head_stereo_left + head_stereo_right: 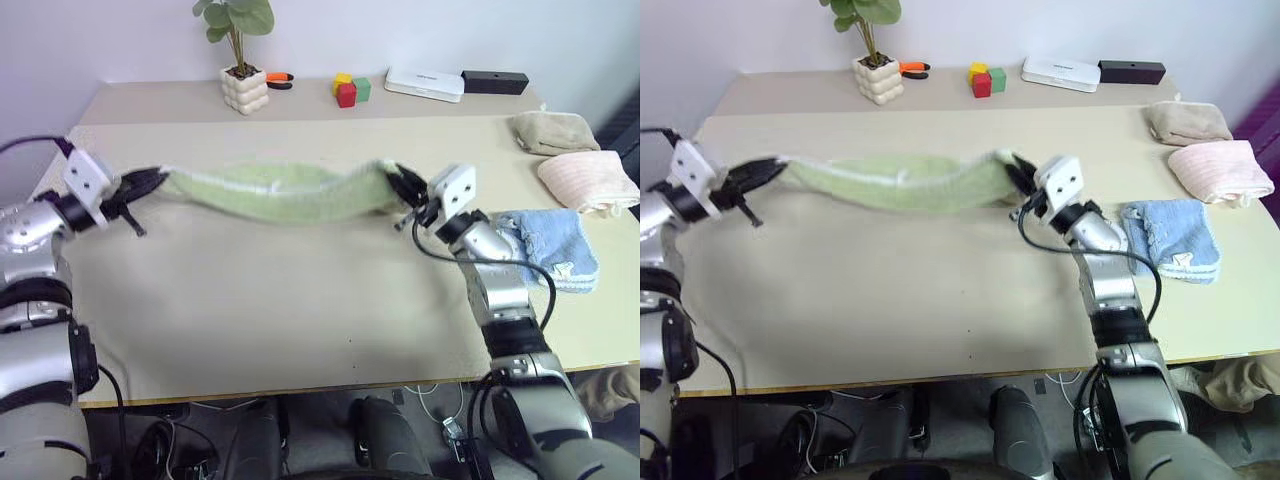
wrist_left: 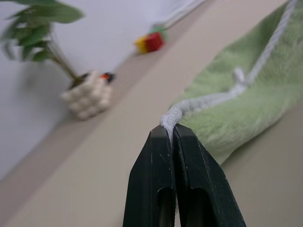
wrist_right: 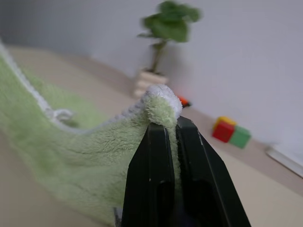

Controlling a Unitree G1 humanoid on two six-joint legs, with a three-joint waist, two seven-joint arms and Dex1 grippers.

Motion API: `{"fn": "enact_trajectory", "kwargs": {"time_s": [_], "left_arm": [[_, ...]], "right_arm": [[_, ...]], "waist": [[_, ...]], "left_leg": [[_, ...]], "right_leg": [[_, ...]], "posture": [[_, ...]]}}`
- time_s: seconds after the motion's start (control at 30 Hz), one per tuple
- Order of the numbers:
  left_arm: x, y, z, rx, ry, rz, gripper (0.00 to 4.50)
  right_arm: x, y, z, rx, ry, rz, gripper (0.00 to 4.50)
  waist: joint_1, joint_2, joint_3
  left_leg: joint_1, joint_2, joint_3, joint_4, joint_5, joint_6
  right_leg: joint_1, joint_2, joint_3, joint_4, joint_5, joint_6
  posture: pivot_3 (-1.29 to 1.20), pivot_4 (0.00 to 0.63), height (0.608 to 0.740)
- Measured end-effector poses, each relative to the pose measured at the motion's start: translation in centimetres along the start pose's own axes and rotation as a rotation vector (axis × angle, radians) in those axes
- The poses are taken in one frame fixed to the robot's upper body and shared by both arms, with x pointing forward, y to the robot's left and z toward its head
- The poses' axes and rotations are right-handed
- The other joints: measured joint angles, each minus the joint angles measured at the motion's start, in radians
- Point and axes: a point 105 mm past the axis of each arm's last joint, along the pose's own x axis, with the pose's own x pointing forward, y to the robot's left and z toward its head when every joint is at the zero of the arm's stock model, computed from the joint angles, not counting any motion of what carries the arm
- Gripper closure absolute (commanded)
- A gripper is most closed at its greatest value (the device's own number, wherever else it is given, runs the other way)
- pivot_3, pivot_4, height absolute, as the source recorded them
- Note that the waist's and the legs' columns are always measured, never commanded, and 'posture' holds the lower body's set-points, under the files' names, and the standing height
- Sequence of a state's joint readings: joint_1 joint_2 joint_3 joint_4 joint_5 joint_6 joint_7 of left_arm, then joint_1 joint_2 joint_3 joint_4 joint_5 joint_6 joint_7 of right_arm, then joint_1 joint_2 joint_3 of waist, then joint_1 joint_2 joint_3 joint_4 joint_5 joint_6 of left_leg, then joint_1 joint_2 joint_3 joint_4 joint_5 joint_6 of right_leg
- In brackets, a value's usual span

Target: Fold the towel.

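The light green towel (image 1: 280,192) hangs stretched in a sagging band above the table, held at both ends. My left gripper (image 1: 150,182) is shut on its left end, and in the left wrist view the black fingers (image 2: 161,179) pinch the whitish edging (image 2: 199,101). My right gripper (image 1: 400,183) is shut on the right end, where the fingers (image 3: 156,175) clamp a folded green corner (image 3: 161,106). The towel's lower edge droops toward the beige table (image 1: 270,310).
A light blue towel (image 1: 555,245) lies just right of my right arm, with pink (image 1: 588,182) and beige (image 1: 552,131) folded towels behind it. A potted plant (image 1: 243,60), coloured blocks (image 1: 350,89), a white box (image 1: 425,83) and a black bar (image 1: 494,81) line the far edge.
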State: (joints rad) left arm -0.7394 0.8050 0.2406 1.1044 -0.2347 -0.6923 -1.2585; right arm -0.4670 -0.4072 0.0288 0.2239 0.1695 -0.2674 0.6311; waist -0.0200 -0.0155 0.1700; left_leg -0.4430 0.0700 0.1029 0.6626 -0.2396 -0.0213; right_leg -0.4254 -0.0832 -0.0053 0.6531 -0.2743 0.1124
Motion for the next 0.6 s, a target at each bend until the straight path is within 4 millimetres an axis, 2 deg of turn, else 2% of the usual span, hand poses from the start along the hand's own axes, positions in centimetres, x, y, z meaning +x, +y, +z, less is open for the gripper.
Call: {"fn": "enact_trajectory", "kwargs": {"time_s": [0.1,0.2,0.33,0.5,0.53,0.6], "left_arm": [[-1.4,-2.1,-1.4,-0.02,0.03,-0.059,4.5],[-1.6,-2.4,-1.2,-0.011,0.02,-0.081,4.5],[-2.0,-2.2,-0.5,0.017,0.013,-0.09,4.5],[-2.5,-2.9,-0.9,0.012,0.031,-0.11,4.5],[-2.4,-2.9,-0.8,0.017,0.029,-0.113,4.5],[-2.4,-3.0,-0.6,0.024,0.024,-0.117,4.5]], "right_arm": [[-1.5,0.4,-1.0,-0.031,0.062,0.036,4.47],[-2.1,0.2,-1.0,-0.078,0.091,0.079,4.47],[-4.1,0.9,-1.9,-0.082,0.158,0.203,3.01],[-6.0,2.6,-3.4,-0.028,0.221,0.274,0.43],[-6.1,2.6,-3.3,-0.025,0.226,0.285,0.06],[-6.1,2.5,-2.7,-0.039,0.231,0.321,0.06]], "waist": [[0.006,0.0,0.0],[0.015,-0.001,0.0],[0.014,-0.001,-0.001],[0.007,-0.001,-0.001],[0.007,-0.001,-0.001],[0.008,-0.001,-0.001]], "left_leg": [[0.0,0.0,0.0,0.002,-0.002,0.003],[0.0,0.0,-0.001,0.002,-0.002,0.003],[0.0,0.0,-0.001,0.002,-0.002,0.004],[0.001,0.0,-0.001,0.002,-0.002,0.003],[0.001,0.0,-0.001,0.002,-0.002,0.003],[0.001,0.0,-0.001,0.002,-0.002,0.003]], "right_leg": [[0.0,0.0,0.0,0.001,0.0,0.0],[0.001,0.0,0.0,0.001,0.0,0.0],[0.001,0.0,0.0,0.001,0.0,0.0],[0.001,0.0,0.0,0.001,0.0,0.0],[0.001,0.0,0.0,0.001,0.0,0.0],[0.001,0.0,0.0,0.001,0.0,0.0]], "posture": [[0.0,0.15,0.735],[0.0,0.15,0.735],[0.0,0.15,0.735],[0.0,0.15,0.735],[0.0,0.15,0.735],[0.0,0.15,0.735]]}}
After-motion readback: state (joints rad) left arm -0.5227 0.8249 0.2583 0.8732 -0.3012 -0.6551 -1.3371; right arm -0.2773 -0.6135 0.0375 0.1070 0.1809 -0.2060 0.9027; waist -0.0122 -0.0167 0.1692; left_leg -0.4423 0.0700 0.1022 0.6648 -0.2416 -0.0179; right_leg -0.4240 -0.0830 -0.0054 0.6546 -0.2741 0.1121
